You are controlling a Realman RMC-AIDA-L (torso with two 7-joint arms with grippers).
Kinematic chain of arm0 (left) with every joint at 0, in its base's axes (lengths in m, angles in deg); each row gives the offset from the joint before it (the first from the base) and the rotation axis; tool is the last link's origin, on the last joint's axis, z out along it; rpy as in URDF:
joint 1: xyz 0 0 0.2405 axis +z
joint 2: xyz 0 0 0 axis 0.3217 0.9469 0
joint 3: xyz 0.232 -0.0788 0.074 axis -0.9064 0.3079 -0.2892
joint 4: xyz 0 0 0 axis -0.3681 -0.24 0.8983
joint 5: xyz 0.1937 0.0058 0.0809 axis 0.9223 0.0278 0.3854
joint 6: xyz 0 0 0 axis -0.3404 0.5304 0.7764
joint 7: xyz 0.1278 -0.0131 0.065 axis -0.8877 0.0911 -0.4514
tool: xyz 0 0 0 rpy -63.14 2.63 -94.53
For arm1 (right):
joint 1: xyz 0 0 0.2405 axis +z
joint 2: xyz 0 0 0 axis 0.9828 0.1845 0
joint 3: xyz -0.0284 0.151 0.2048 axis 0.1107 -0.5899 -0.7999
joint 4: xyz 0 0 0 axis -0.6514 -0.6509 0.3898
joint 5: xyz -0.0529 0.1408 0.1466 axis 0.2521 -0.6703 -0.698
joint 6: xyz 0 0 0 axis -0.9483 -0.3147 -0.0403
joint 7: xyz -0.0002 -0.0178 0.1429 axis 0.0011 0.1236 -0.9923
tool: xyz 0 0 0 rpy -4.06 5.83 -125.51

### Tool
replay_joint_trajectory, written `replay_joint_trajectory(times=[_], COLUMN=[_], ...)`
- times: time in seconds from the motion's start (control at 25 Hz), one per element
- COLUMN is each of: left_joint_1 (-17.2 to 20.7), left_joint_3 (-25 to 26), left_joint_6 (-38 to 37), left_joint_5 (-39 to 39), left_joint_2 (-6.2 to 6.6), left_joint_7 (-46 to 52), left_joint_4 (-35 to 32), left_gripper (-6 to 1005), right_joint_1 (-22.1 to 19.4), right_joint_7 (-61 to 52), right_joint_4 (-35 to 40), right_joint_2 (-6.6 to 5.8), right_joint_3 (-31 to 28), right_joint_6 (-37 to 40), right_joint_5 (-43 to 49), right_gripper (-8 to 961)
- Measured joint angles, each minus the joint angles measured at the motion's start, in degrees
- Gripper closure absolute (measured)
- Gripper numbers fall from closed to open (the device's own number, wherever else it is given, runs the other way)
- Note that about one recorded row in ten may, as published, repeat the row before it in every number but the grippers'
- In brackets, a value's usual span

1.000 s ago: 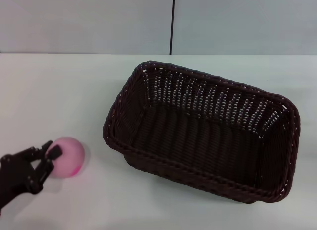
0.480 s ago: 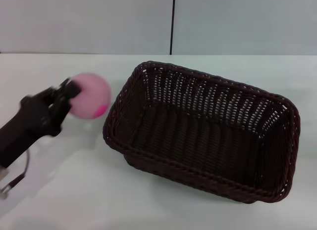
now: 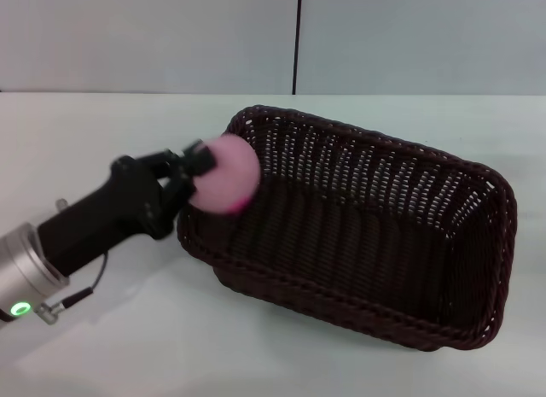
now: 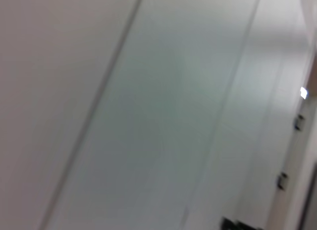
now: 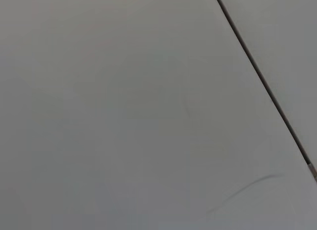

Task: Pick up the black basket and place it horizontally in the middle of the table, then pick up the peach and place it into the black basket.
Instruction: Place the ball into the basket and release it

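The left gripper [image 3: 203, 177] is clamped on the peach [image 3: 225, 185], up in the air over the black basket [image 3: 358, 235] rim at 9 o'clock. The basket sits on the table [image 3: 102, 149].

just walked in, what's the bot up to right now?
The left gripper has its jaws shut on the peach and holds it in the air at the left end rim of the black basket. The basket sits open side up on the white table, with nothing inside that shows. The peach is not yet released into it. The right arm is not visible in the head view.
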Motion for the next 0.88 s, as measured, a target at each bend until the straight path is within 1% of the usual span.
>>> replay_joint_trajectory(times=[0.12,0.24,0.4,0.44,0.88], left_joint_1=[-0.4,-0.6,-0.7,-0.7,-0.1], left_joint_3=[-3.5,-5.0,-5.0,-5.1,-5.1], left_joint_6=[1.0,3.4,5.8,7.4,11.6], left_joint_5=[0.0,0.0,0.0,0.0,0.0], left_joint_2=[-0.12,-0.26,-0.29,-0.30,-0.10], left_joint_7=[-0.1,-0.7,-1.1,-1.4,-3.4], left_joint_4=[-0.3,-0.2,0.1,0.1,-1.0], left_gripper=[957,956,954,954,949], right_joint_1=[0.5,1.3,2.0,2.1,2.9], right_joint_7=[0.7,0.9,1.0,1.0,2.1], right_joint_4=[-0.1,-0.5,-0.6,-0.6,-1.3], right_joint_2=[0.01,0.01,0.01,0.01,0.01], right_joint_3=[0.0,0.0,0.0,0.0,0.0], right_joint_6=[-0.2,-0.5,-0.7,-0.8,-1.6], right_joint_5=[0.0,0.0,0.0,0.0,-0.7], right_gripper=[342,342,342,342,342])
